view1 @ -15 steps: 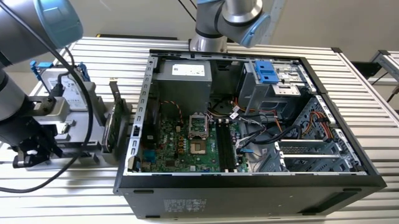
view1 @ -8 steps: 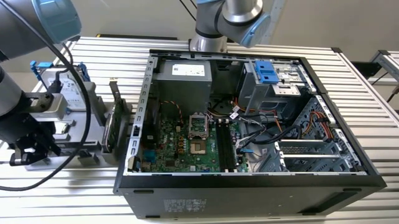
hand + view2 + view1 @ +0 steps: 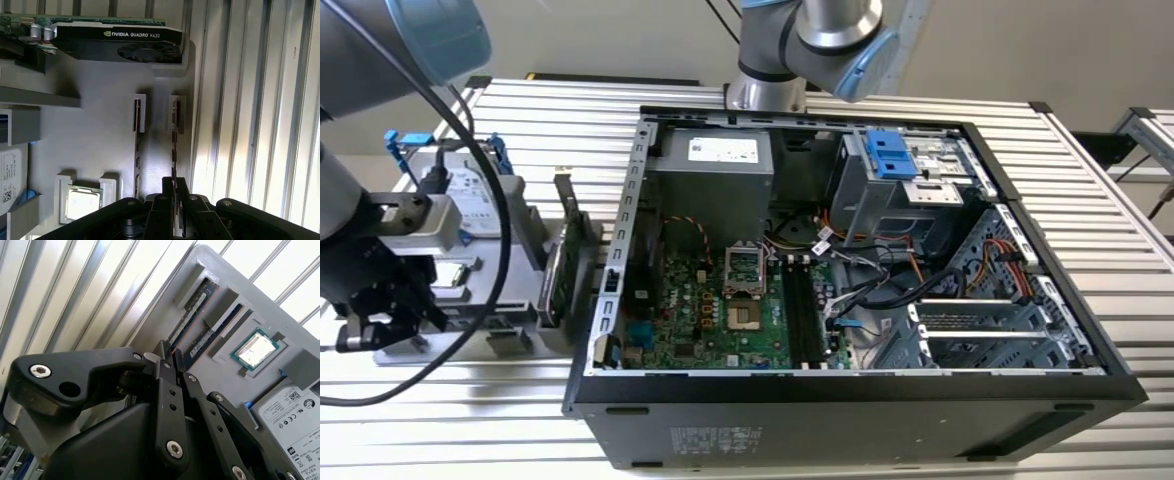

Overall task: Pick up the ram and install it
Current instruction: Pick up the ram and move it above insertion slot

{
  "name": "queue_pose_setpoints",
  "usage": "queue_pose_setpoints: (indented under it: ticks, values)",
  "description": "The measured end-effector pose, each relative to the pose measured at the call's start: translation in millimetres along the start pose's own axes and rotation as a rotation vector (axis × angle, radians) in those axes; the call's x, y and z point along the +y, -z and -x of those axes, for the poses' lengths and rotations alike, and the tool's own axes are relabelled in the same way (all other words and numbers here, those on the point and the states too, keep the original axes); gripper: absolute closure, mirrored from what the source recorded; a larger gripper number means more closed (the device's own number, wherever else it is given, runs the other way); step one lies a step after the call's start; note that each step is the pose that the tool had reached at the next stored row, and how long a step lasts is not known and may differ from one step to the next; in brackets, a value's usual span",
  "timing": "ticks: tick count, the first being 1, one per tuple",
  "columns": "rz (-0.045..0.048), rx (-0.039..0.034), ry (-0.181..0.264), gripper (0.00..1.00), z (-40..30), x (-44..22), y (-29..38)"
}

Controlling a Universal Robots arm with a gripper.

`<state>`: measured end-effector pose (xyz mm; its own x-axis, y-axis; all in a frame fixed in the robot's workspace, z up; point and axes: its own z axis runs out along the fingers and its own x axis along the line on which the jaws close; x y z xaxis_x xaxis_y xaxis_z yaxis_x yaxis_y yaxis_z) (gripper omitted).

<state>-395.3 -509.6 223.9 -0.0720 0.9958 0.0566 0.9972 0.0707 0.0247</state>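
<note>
Ram, on edge in the grey holder at the exterior view's left, sits under your gripper, whose jaws are closed: pick-up step, probably needing a square grip.

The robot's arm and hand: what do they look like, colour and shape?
The arm is made of silver-grey tubes with light blue caps on the joints, and black cables run along it. The hand is matt black, built of flat jointed links fastened with shiny silver screws.
</note>
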Motion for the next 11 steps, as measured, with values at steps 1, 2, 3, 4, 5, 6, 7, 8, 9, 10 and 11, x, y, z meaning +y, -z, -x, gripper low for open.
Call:
queue_pose_setpoints:
  ticks: [1,2,3,4,5,6,7,8,9,10,11]
  values:
    - [-0.0002,-0.0001,0.0,1.0,0.0,0.0,0.5]
    - [-0.0001,-0.0001,0.0,1.0,0.0,0.0,0.7]
    - [-0.0001,0.0,0.0,1.0,0.0,0.0,0.9]
    - [-0.0001,-0.0001,0.0,1.0,-0.1,0.0,1.2]
    - [-0.0002,-0.0002,0.0,1.0,-0.1,0.0,1.5]
    - [-0.0001,-0.0001,0.0,1.0,-0.1,0.1,1.7]
    - [-0.0002,-0.0001,0.0,1.0,-0.1,0.1,1.9]
    - [-0.0001,-0.0001,0.0,1.0,-0.1,0.1,2.0]
    - [-0.0003,-0.0002,0.0,1.0,-0.1,0.1,2.4]
    - [-0.0006,-0.0004,0.0,1.0,-0.1,0.0,3.1]
    - [-0.0005,-0.0003,0.0,1.0,-0.1,0.0,3.6]
